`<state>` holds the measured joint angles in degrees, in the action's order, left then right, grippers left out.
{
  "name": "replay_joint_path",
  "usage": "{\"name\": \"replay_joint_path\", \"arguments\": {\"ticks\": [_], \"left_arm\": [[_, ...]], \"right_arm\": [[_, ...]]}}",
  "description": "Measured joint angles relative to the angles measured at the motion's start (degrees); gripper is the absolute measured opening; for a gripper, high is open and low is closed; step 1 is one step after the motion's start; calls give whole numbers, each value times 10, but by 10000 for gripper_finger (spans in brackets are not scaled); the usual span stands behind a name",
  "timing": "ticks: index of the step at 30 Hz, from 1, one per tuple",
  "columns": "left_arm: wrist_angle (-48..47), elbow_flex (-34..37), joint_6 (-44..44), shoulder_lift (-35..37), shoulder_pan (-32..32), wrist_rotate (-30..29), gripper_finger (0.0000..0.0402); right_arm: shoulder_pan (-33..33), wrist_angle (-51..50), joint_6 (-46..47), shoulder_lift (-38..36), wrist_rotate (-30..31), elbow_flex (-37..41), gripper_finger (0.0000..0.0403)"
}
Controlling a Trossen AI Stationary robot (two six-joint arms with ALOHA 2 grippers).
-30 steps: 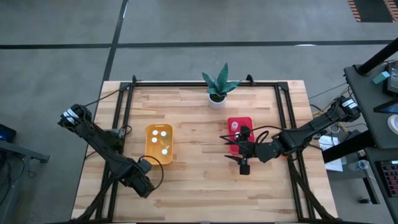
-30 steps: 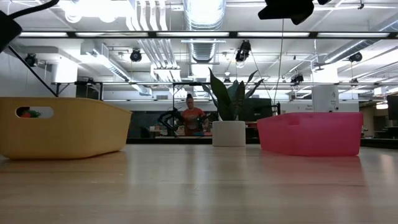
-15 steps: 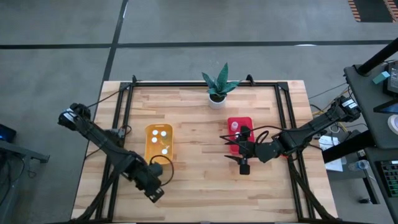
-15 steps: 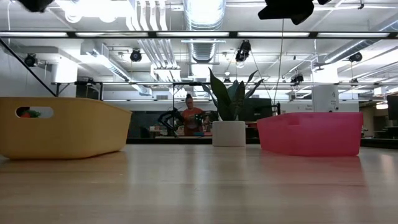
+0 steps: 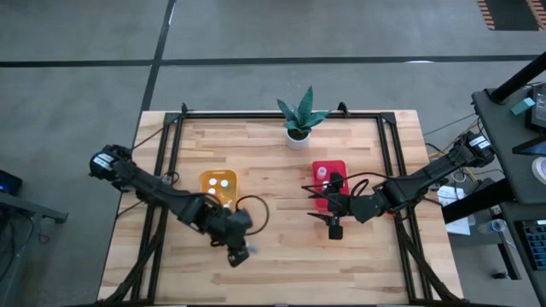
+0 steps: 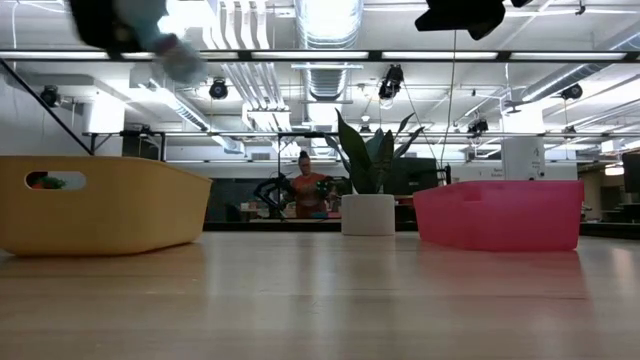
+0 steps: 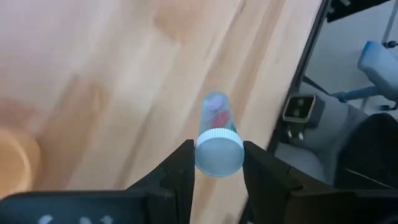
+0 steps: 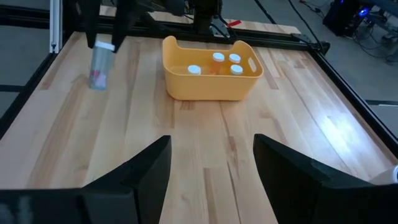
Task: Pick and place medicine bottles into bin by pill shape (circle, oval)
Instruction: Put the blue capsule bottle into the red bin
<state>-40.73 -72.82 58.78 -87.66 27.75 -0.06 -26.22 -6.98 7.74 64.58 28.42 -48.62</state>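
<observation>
My left gripper (image 5: 236,250) hangs over the table's near middle, in front of the yellow bin (image 5: 205,181), shut on a clear medicine bottle (image 7: 216,115) with a white cap and reddish pills inside. The right wrist view also shows that bottle (image 8: 98,70), hanging above the wood. Several white-capped bottles (image 8: 217,58) stand in the yellow bin (image 8: 211,87). One bottle (image 5: 322,173) sits in the red bin (image 5: 329,167). My right gripper (image 5: 333,223) waits open just in front of the red bin, holding nothing. My left gripper pinches the bottle at its cap end (image 7: 219,151) between its two fingers (image 7: 181,163). The fingers come slanting down from above. The bottle hangs below them, cap up and body down, tilted a little and lifted clear of the table.
A white pot (image 5: 298,136) with a green plant stands at the far middle edge. Black frame rails (image 5: 162,162) run along the table's left and right sides. Bare wood (image 5: 281,256) lies between the two bins and along the near edge.
My left gripper has carried the bottle from the near left of the table toward its middle, rising and rolling at the wrist. It now shows at the low view's top left. My right arm has kept still.
</observation>
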Motion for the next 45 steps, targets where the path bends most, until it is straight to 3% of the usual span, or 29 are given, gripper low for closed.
{"name": "replay_joint_path", "arguments": {"ticks": [6, 12, 17, 28, 45], "left_arm": [[-2, -41, -113, -27, -39, -36, 100], [1, -53, -189, -38, -70, -57, 100], [7, -53, -251, -39, -76, -103, 100], [137, -52, -397, -39, -75, -148, 100], [152, -51, -428, -38, -71, -168, 100]], "right_arm": [[0, 11, 2, 9, -7, 0, 219], [4, 66, -29, 44, -81, -6, 219], [4, 82, -40, 70, -79, -26, 219], [11, 86, -46, 118, -79, -60, 219], [14, 38, -39, 166, -74, -113, 219]]}}
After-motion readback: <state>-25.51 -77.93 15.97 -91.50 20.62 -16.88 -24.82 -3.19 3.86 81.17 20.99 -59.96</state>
